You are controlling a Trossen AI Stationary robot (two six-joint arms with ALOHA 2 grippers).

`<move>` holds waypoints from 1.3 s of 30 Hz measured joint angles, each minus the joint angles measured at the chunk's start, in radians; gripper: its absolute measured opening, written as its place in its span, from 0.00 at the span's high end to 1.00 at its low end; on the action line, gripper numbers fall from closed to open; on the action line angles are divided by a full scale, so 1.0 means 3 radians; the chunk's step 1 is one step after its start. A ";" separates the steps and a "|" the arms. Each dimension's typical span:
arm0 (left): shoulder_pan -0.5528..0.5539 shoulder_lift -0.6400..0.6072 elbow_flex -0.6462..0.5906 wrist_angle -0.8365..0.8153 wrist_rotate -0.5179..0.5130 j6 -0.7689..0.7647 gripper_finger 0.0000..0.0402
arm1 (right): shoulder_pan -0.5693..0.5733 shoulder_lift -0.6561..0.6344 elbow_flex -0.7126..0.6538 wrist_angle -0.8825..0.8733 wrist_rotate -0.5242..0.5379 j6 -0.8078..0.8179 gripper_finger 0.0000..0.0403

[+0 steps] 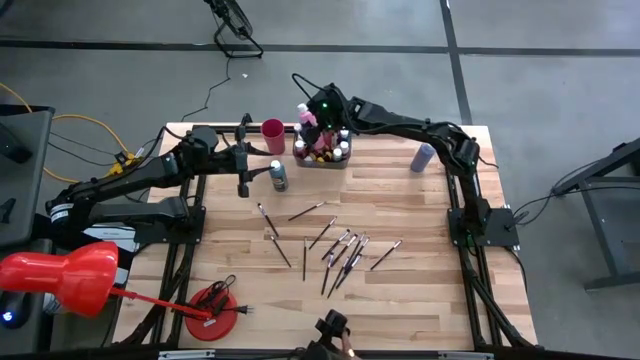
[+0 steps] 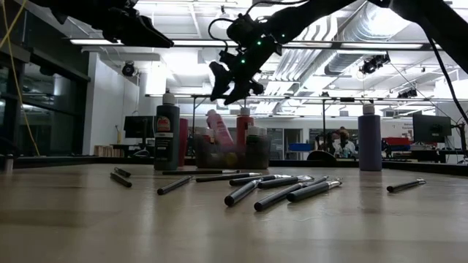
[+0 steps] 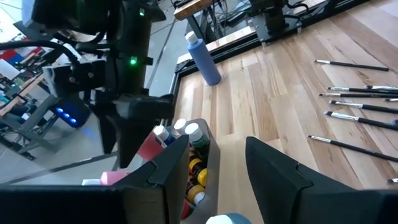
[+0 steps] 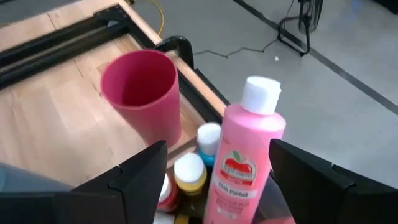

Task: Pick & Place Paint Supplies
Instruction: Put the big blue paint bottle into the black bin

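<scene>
- At the counter's far edge, near its middle, the right tool (image 4: pixel 214 171) hung over the grey tray (image 1: pixel 322 160) with its fingers spread on either side of the pink paint bottle (image 4: pixel 245 163), which stood in the tray among other bottles.
- Risk: the pink paint bottle appeared to lean rather than stand plumb; a finger brushing it on the way out could tip it over the tray wall or against the pink cup (image 4: pixel 143 96) just beside the tray.
- Appearance: pink body, white cap, red apple label; its neighbours had white caps.
- Remaining supplies: a lavender bottle (image 1: pixel 423 157) stood near the far right corner, a dark bottle (image 1: pixel 278 176) by the left tool (image 1: pixel 244 187), and about ten paintbrushes (image 1: pixel 340 250) lay scattered across the counter's middle.
- Left tool: fingers parted, holding nothing, close to the tray.
</scene>
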 joint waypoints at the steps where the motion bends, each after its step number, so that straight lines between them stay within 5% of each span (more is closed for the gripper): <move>1: -0.0001 0.0000 0.0000 0.0000 0.0000 0.0000 0.62 | 0.0001 -0.0023 0.0000 -0.0081 -0.0010 0.0000 0.32; 6: -0.0001 0.0000 0.0000 -0.0001 0.0004 0.0000 0.62 | 0.0020 -0.0124 -0.0001 -0.0458 -0.0136 -0.0141 0.33; 23: -0.0001 0.0000 0.0000 0.0002 0.0016 0.0000 0.62 | 0.0099 -0.0168 0.0000 -0.1228 -0.0255 -0.1901 0.33; 30: -0.0001 0.0000 0.0000 -0.0063 0.0014 -0.0001 0.62 | 0.0067 -0.0170 0.0001 -0.1718 0.0346 -0.1063 0.33; 39: -0.0001 0.0001 0.0000 -0.0219 0.0012 -0.0001 0.62 | -0.0210 -0.0334 0.0000 -0.2953 0.0282 0.0122 0.33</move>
